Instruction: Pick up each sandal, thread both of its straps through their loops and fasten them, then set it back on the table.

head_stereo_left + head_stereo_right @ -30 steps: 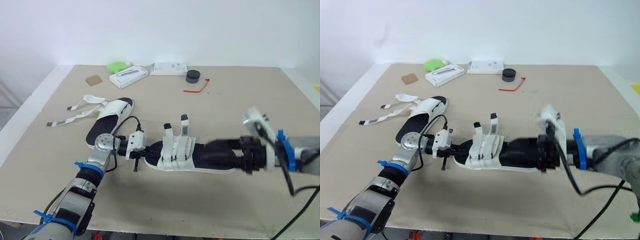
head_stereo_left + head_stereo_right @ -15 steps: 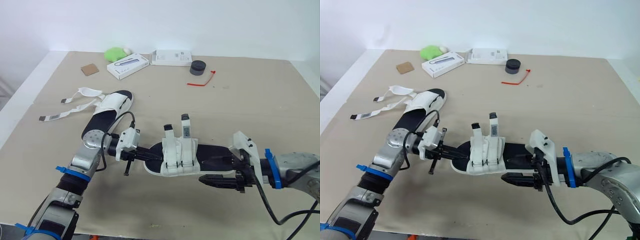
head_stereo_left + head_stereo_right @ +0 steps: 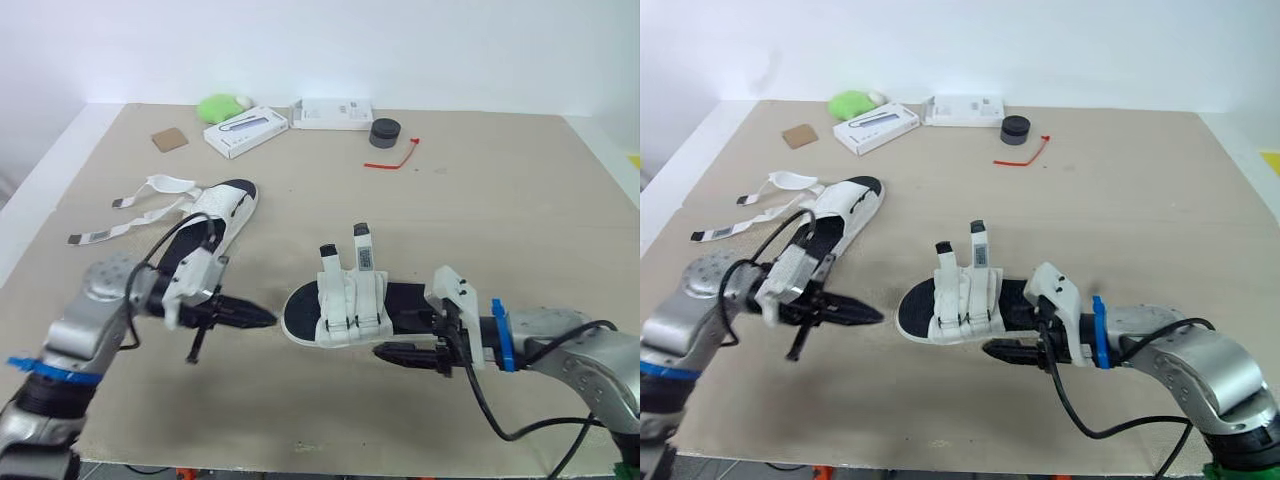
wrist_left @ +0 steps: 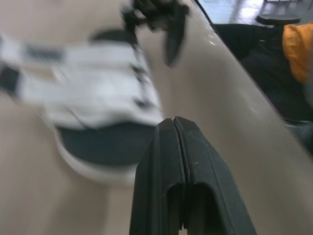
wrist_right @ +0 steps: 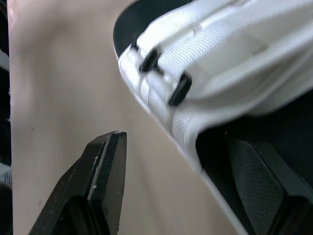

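One sandal (image 3: 350, 305), black footbed with white straps, lies flat mid-table; its two strap ends stick up over the loops. The second sandal (image 3: 218, 213) lies further left, its loose straps (image 3: 130, 205) spread across the table. My left gripper (image 3: 268, 320) is shut on nothing, a short gap left of the near sandal's toe. In the left wrist view its fingertips (image 4: 173, 121) are pressed together, pointing at that sandal (image 4: 88, 93). My right gripper (image 3: 385, 352) is open, low at the sandal's near side. In the right wrist view its fingers (image 5: 105, 161) flank the sandal's side edge (image 5: 195, 83).
Along the far edge of the table (image 3: 520, 220) sit a green lump (image 3: 222, 106), two white boxes (image 3: 245, 130) (image 3: 330, 113), a black round cap (image 3: 383, 132), a red tie (image 3: 392, 158) and a brown square (image 3: 168, 139). The front edge is close behind both arms.
The left gripper has pulled back left, off the sandal's toe. The right gripper has come down at the sandal's near side. The camera view has also shifted.
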Controlling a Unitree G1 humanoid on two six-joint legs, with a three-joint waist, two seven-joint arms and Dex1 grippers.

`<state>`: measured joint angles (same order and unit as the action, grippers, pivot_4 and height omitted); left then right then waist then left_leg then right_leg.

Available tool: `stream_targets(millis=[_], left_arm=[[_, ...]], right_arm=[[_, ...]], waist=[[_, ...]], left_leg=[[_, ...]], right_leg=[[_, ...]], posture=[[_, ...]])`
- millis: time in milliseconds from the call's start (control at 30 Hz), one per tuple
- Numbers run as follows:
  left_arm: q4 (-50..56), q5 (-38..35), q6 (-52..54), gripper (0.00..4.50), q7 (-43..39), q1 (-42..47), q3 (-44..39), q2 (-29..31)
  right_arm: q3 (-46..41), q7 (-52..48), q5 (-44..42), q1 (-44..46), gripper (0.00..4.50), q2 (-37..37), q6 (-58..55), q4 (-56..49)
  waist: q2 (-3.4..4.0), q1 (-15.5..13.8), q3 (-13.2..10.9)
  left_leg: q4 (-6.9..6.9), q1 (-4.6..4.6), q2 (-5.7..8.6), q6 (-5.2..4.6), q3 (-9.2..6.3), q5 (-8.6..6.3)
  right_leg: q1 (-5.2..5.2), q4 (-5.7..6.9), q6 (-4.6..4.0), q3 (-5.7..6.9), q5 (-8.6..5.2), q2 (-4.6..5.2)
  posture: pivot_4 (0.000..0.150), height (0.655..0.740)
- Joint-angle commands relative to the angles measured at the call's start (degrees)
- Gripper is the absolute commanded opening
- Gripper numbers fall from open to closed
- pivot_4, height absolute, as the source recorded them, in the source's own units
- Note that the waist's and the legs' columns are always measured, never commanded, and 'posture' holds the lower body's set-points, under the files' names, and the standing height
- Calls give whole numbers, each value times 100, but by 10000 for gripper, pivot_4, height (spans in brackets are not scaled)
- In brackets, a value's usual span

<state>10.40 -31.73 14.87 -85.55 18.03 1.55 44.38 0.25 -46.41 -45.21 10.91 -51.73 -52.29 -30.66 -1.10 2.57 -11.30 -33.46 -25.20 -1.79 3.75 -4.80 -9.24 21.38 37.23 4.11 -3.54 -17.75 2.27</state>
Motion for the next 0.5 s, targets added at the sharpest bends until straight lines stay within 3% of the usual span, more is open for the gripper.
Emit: stream_targets(millis=[33,100,200,367,500], left_arm=[[389,-236,100,0,141,-297,-424,208],[549,-304,159,0,345,-515,-565,206],[754,-356,211,0,610,-683,-639,145],[960,-362,175,0,821,-803,-581,130],[982,-390,189,0,955,-745,-549,91]], right_arm=[[67,21,59,93,34696,157,38,65],[192,-51,168,71,34696,207,84,112],[286,-162,154,111,27027,285,102,148],[339,-512,59,140,1856,278,144,56],[290,-495,57,191,776,361,122,168]], waist=[[0,-6,-1],[-1,-21,-1],[-4,-14,-2],[-3,-12,-2],[-3,-12,-2]], left_leg=[[-1,0,1,0,1,0],[-1,0,2,2,0,1],[-7,1,1,2,1,1],[-8,3,-3,2,1,2],[-18,3,-2,3,2,3]], right_leg=[[0,2,-1,0,2,2],[-2,3,-1,1,6,4],[-4,3,-1,0,11,4],[-2,10,-9,-2,18,-3],[-3,18,-10,-3,21,-2]], posture=[[1500,7400],[1500,7400],[1500,7400],[1500,7400],[1500,7400]])
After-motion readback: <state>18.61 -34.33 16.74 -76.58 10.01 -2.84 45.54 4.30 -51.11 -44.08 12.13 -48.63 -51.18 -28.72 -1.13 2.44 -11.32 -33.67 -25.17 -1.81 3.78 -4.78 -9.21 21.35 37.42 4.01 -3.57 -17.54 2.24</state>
